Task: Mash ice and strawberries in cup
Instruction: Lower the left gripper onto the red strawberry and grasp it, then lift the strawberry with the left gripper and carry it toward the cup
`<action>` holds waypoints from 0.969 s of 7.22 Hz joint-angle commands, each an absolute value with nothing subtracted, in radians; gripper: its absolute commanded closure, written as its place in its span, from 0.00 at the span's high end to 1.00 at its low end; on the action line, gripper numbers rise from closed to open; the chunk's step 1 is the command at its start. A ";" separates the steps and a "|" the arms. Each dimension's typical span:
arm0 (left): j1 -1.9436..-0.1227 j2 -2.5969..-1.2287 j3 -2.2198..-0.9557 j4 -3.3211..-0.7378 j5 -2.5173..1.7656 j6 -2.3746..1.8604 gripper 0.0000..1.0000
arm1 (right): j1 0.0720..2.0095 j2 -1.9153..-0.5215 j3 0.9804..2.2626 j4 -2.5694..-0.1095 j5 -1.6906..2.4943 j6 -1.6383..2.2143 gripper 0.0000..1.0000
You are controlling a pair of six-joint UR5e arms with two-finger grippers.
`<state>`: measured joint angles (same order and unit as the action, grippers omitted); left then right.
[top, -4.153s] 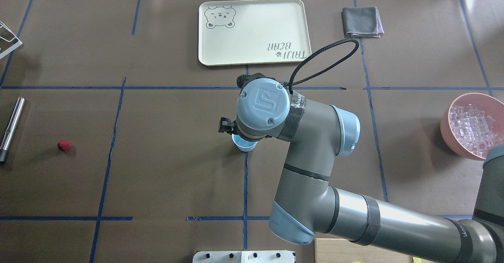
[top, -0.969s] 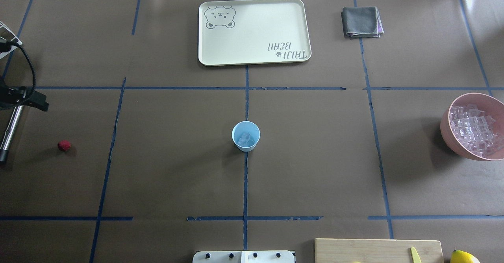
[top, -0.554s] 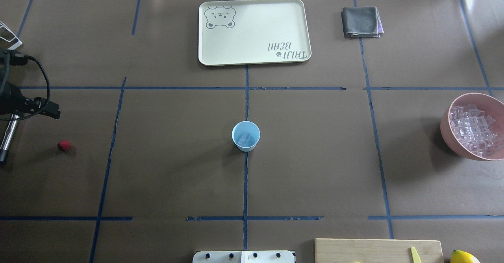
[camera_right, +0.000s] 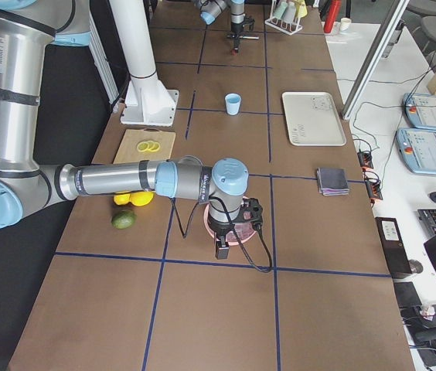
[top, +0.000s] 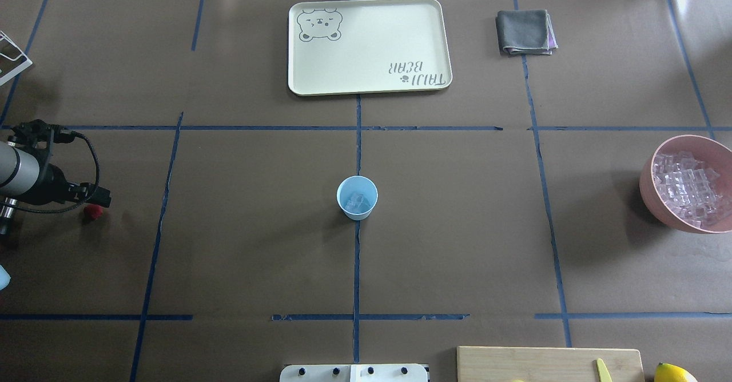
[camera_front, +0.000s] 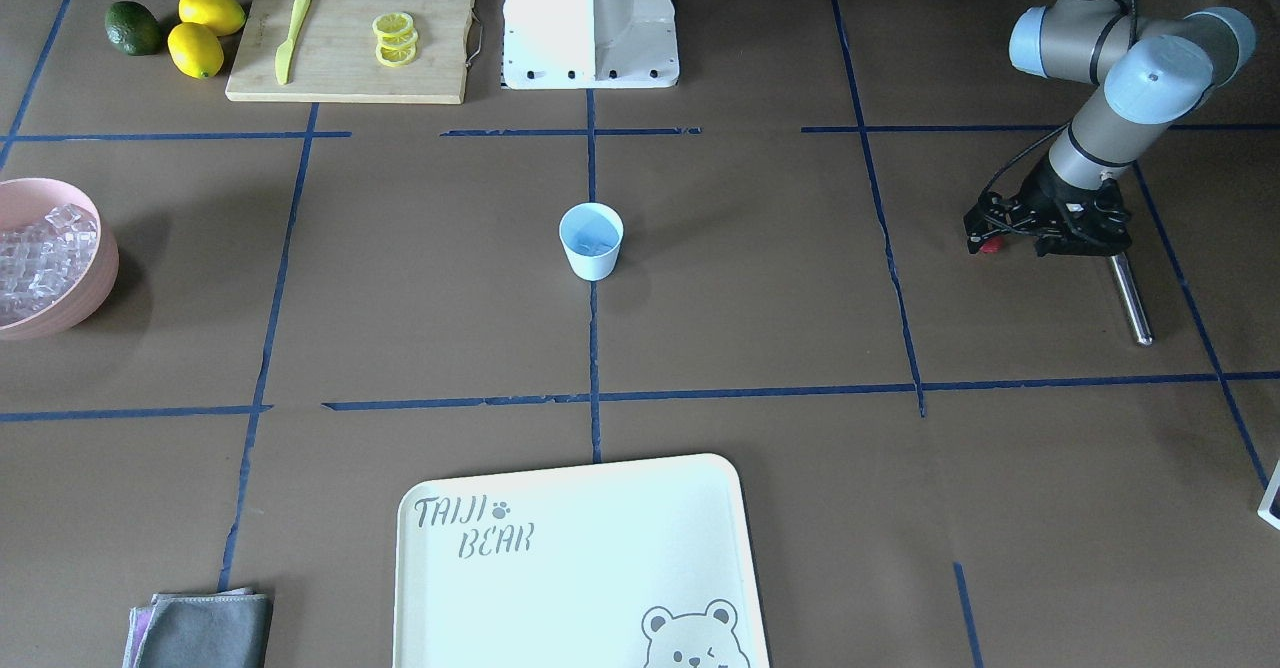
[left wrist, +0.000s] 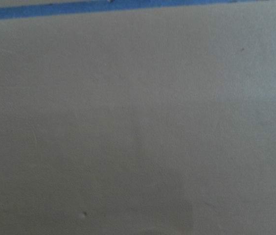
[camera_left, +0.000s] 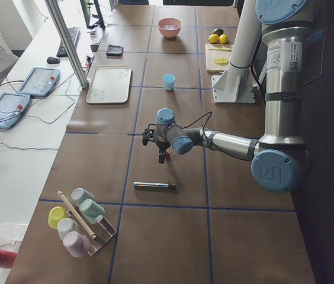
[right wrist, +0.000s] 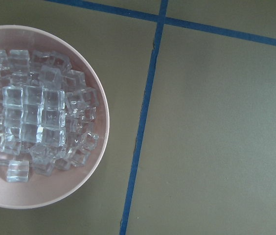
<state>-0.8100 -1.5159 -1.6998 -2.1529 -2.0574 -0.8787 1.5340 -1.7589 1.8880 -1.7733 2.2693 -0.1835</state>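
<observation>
The light-blue cup (top: 357,198) stands upright at the table's centre, also in the front view (camera_front: 591,240), with a few ice cubes (top: 355,201) inside. More ice (right wrist: 35,117) fills the pink bowl (top: 649,192) at the right edge. The red strawberry (top: 91,214) lies at the far left, half hidden. My left gripper (camera_front: 992,236) points down right at the strawberry (camera_front: 990,245), its fingers apart and holding nothing. My right gripper (camera_right: 223,249) hangs above the bowl; I cannot tell if it is open. Its wrist view shows no fingers.
A metal rod (camera_front: 1132,298) lies just beside my left gripper. A cream tray (top: 369,44) and a grey cloth (top: 525,31) lie at the far side. A cutting board (camera_front: 340,58) with knife and lemon slices, lemons and an avocado (camera_front: 132,28) are near the robot base.
My right arm has left the cup and gone right, out of the overhead view, leaving ice in the cup. My left arm has come in from the left and moved onto the strawberry.
</observation>
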 commanded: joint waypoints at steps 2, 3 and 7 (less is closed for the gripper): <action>-0.782 -1.516 -1.697 -2.154 -2.059 -0.885 1.00 | 1.534 -1.759 1.885 -1.772 2.269 -0.184 1.00; -0.782 -1.516 -1.698 -2.154 -2.059 -0.888 0.89 | 1.534 -1.759 1.885 -1.773 2.269 -0.184 1.00; -0.782 -1.517 -1.715 -2.148 -2.062 -0.904 0.00 | 1.534 -1.759 1.884 -1.773 2.269 -0.183 1.00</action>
